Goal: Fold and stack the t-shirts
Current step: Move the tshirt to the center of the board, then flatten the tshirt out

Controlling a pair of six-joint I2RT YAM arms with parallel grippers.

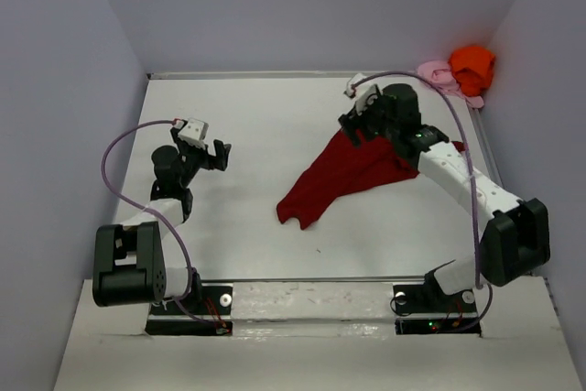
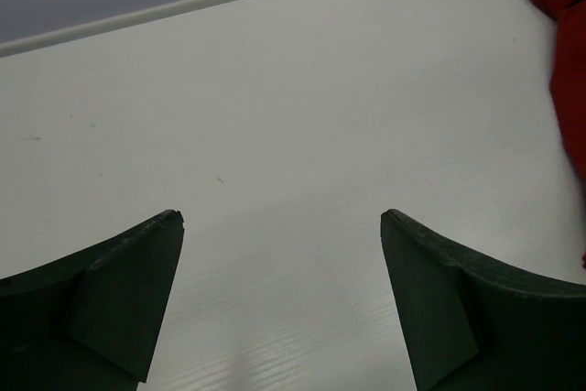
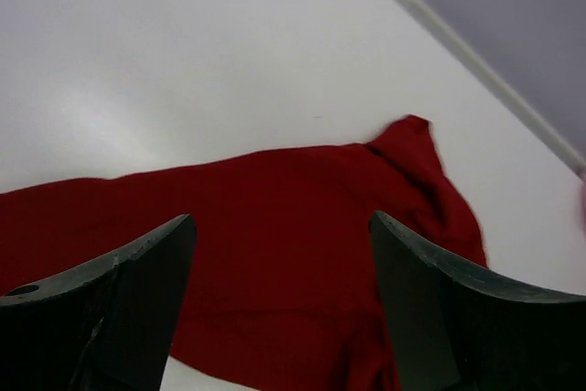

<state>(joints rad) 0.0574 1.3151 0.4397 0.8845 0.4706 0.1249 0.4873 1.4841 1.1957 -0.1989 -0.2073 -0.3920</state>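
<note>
- My right gripper (image 1: 355,124) hangs over the far right part of the white table (image 1: 265,116). Its two dark fingers (image 3: 119,290) are spread wide with nothing between them.
- The large dark red cloth t-shirt (image 1: 343,176) lies directly below that gripper, loose and rumpled on the tabletop, not folded.
- From above, the shirt fans out from under my right wrist towards the middle of the table. It narrows to a rumpled end on the near left.
- In my right wrist view, the red cloth (image 3: 275,254) fills the space under my parted fingers, with one bunched corner reaching towards the far wall. I cannot tell whether my fingertips touch the cloth.
- My left gripper (image 1: 220,155) is also wide apart and holds nothing. It sits above bare table on the left side, well apart from the red shirt.
- My left wrist view shows only the edge of that shirt (image 2: 568,70), at the right border, beyond my spread fingers (image 2: 119,290).
- The bright orange cloth t-shirt (image 1: 472,63) is bunched in the far right corner against the wall.
- The pale pink cloth t-shirt (image 1: 436,71) is crumpled right beside the orange one, touching it on its left. Both are well apart from my left gripper and near my right arm.
</note>
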